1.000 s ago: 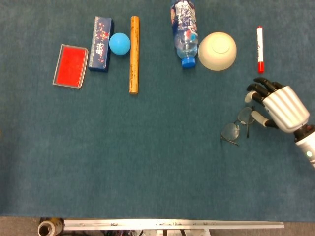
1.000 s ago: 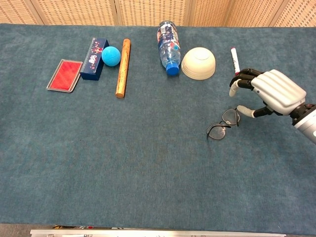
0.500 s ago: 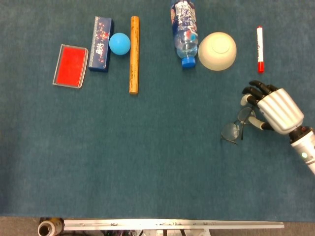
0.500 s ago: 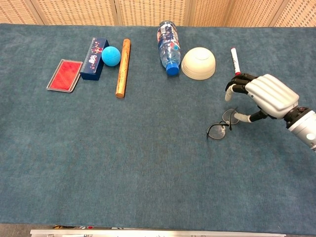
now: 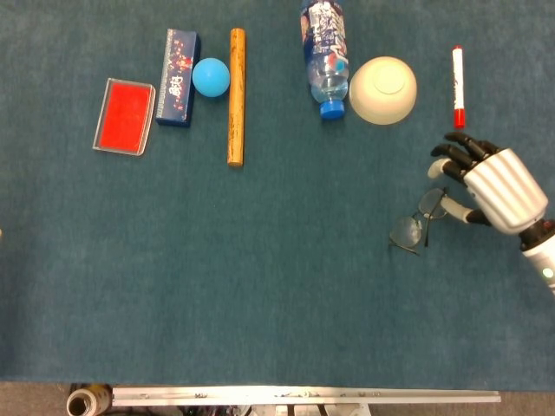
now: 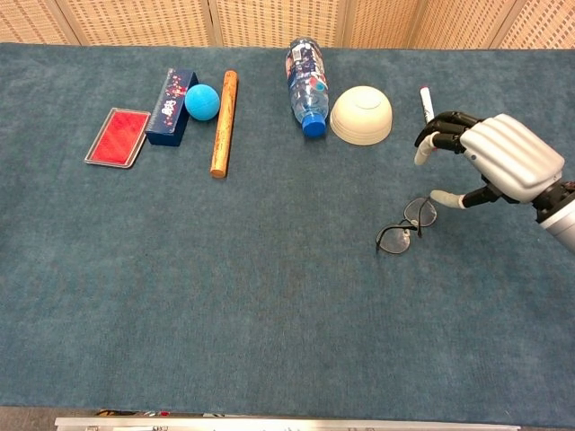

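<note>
Plainly, the right hand (image 6: 490, 166) hung just above and beside the glasses (image 6: 406, 226), its fingers (image 5: 455, 156) spread and loosely curved, its thumb stretched toward the nearer lens, and nothing in its hold; whether the thumb tip touched the frame could not be told from either view. The glasses lay on the blue-green table (image 5: 277, 286), temples apparently sticking up, well below the white bowl (image 5: 383, 89) and the red-capped marker (image 5: 457, 74), with the left hand out of both views. As a thing to handle, the pair looked very light, thin-wired and easily bent, with round lenses that would likely smear or scratch and give slick, poor purchase. The cloth-like surface probably held it from sliding, yet the low profile left little to get under. The soundest hold seemed to be a gentle pinch across the bridge between the two lenses, or on the rim edge of the nearer lens, rather than on the slender temples, which would probably flex or swing open under pressure.
</note>
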`<state>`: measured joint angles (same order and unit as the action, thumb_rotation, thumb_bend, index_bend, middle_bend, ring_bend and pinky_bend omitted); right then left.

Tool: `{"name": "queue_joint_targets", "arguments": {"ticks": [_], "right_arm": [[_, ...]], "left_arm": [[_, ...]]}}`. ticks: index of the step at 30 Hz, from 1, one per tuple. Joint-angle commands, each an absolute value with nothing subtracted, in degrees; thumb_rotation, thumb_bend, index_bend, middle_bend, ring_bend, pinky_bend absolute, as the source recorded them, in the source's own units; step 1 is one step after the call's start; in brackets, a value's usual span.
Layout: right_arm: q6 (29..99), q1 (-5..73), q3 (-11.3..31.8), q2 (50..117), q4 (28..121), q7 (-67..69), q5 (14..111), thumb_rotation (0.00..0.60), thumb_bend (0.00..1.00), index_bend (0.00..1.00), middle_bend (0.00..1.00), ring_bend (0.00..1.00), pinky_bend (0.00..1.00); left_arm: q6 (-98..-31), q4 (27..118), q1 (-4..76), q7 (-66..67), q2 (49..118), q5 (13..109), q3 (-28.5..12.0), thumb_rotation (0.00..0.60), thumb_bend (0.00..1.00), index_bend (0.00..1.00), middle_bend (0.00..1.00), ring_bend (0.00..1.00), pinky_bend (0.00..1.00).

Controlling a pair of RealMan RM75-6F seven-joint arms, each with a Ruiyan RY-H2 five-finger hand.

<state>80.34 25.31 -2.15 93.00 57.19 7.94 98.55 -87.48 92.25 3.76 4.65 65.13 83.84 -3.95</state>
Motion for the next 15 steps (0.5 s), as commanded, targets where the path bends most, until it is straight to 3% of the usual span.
{"name": "queue_joint_targets", "arguments": {"ticks": [1, 15], "right_arm": [[79.8, 25.6, -1.5, 93.3, 57.1, 7.6, 97.9, 0.6, 0.17, 0.44, 0.36, 0.2, 0.45], [76.0, 27.4, -1.4, 99.0, 52.3, 7.7, 97.0, 0.6, 0.17, 0.44, 0.36, 0.2, 0.45]], "left_arm": [[-87.4, 92.1, 3.8, 4.8, 65.2, 83.8, -3.9, 0.6, 0.11, 0.43, 0.41, 0.36, 0.55], [-87.5, 92.4, 3.7, 3.7, 64.7, 84.0, -3.9, 0.6, 0.11, 0.43, 0.41, 0.36, 0.55]]}}
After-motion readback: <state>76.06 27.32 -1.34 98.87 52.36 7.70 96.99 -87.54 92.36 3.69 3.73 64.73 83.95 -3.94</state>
